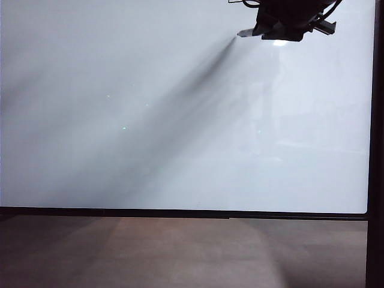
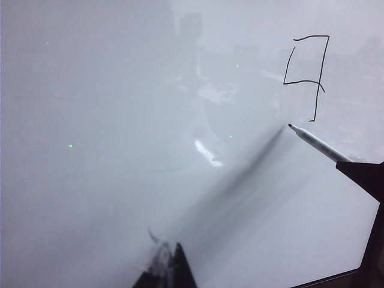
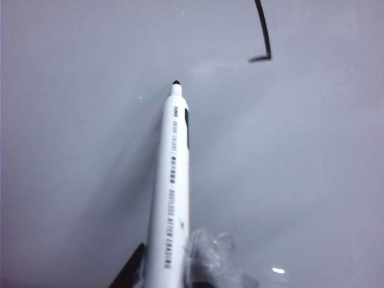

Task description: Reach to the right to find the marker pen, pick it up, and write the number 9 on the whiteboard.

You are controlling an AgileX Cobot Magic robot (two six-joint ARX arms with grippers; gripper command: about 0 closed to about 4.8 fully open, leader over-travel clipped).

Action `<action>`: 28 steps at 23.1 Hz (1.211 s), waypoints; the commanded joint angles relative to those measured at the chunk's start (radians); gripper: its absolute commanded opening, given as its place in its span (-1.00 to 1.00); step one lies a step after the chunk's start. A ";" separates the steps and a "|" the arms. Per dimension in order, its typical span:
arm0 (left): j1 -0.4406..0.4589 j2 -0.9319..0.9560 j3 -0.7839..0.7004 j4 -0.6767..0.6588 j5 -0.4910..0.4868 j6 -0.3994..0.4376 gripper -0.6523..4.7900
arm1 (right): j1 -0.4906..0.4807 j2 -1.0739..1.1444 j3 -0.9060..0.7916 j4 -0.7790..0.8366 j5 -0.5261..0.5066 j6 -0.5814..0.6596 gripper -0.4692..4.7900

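Right gripper (image 3: 171, 273) is pinching the marker pen (image 3: 172, 186), tip sitting just off the number 9 (image 2: 307, 75) at the whiteboard's (image 1: 120, 90) upper right in the exterior view. Left gripper (image 2: 165, 273) is hanging over the board; I cannot tell how its jaws stand.

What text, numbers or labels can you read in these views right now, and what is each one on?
"9": hand-drawn in thin black lines, the number 9 on the whiteboard.
Black print along the barrel of the marker pen, held in the right gripper: too small and blurred to read.
Left gripper, at the view's edge: no lettering.
Exterior view: nothing readable.
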 commanded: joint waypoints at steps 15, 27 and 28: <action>0.000 0.000 0.004 0.019 0.003 -0.003 -0.78 | 0.008 0.032 0.077 -0.018 -0.029 0.000 -0.85; 0.000 0.000 0.004 0.018 0.003 -0.003 -0.78 | 0.016 0.033 0.077 -0.026 -0.007 -0.004 -0.85; 0.000 0.000 0.004 0.018 0.003 -0.003 -0.78 | 0.015 0.033 0.077 -0.026 0.004 -0.004 -0.85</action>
